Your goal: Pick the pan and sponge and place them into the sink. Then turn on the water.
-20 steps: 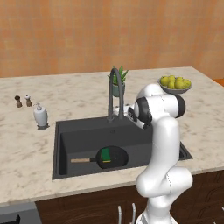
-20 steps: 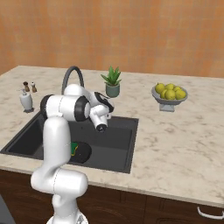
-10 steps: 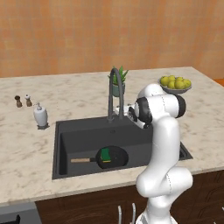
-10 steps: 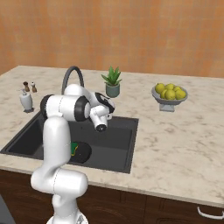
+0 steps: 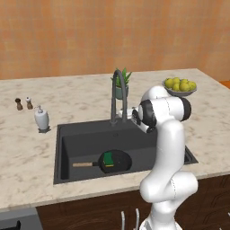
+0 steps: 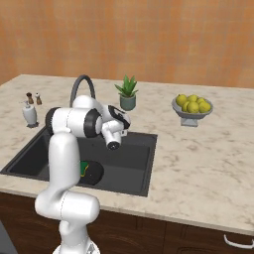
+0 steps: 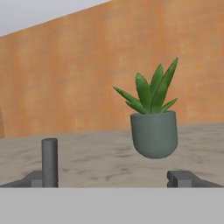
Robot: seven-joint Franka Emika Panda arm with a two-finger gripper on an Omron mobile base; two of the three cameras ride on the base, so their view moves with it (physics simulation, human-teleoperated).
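The black pan (image 5: 119, 162) lies on the floor of the dark sink (image 5: 63, 148), its wooden handle pointing left. The green sponge (image 5: 108, 158) rests in the pan. From the right, the pan (image 6: 94, 171) and sponge (image 6: 83, 167) show partly behind my arm, inside the sink (image 6: 135, 163). My gripper (image 5: 129, 113) hovers above the sink's back edge, just right of the faucet (image 5: 116, 96) base, with nothing held. Seen from the hand, the gripper (image 7: 109, 180) is open, with its fingertips (image 7: 183, 178) wide apart, and a grey upright post (image 7: 49, 162) stands at the left.
A potted plant (image 7: 153, 127) stands on the counter straight ahead of the hand, also behind the faucet (image 5: 121, 84). A bowl of lemons (image 5: 179, 85) sits at the right. A soap dispenser (image 5: 42, 119) and two small shakers (image 5: 23, 103) stand left of the sink.
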